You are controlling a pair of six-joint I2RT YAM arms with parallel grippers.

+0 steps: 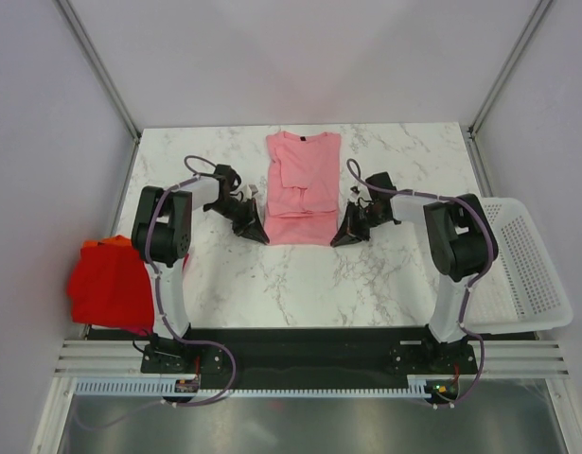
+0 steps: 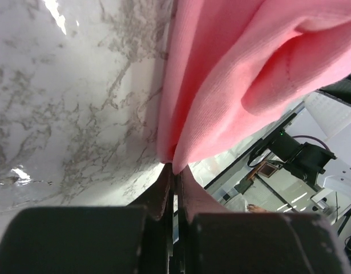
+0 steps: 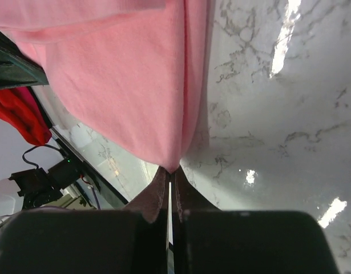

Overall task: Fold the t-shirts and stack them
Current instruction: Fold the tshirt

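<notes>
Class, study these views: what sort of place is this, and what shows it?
Likely a robotics lab test cell: left arm and right arm bolted at a marble-look table, plain walls on metal frame posts.

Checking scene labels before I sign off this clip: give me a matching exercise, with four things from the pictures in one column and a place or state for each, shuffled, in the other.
Things:
1. pink t-shirt
2. red t-shirt
3. white basket
4. left gripper

Places or states:
A. at the right edge of the table
B. shut on the near left corner of pink cloth
C. lying mid-table, partly folded
D. at the left edge of the table

Pairs: 1-C, 2-D, 3-A, 4-B.
</notes>
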